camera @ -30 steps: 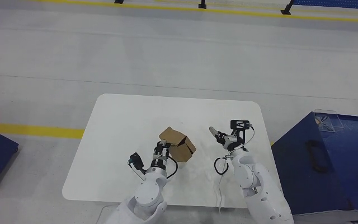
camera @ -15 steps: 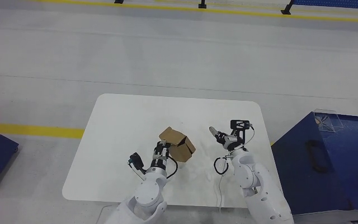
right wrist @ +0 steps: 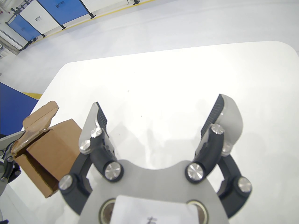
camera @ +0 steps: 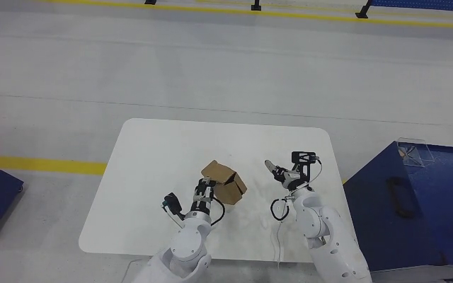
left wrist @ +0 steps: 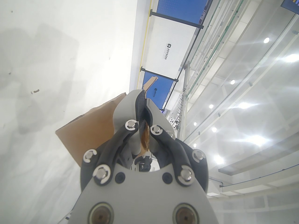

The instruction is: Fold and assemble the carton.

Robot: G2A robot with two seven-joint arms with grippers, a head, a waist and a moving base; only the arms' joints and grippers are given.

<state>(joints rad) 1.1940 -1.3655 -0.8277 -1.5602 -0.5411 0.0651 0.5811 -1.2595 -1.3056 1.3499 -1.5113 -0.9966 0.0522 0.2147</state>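
Nothing has moved: the left gripper (camera: 204,189) stays pinched on a flap of the carton (camera: 225,181) at the middle of the table (camera: 156,156). The right gripper (right wrist: 158,104) hangs wide open, empty, toward the right edge.

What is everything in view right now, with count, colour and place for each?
brown cardboard carton: one, brown, near the table's middle, part-folded, one flap pinched.
white rounded table: one, white, beneath the carton.
blue and white fence panels: several, on the floor beyond the table.
yellow floor lines: two, yellow, one beside the table, one far beyond.
left hand: one, grey and black, shut on the carton's flap.
right hand: one, grey and black, open above the table, beside the carton, apart.
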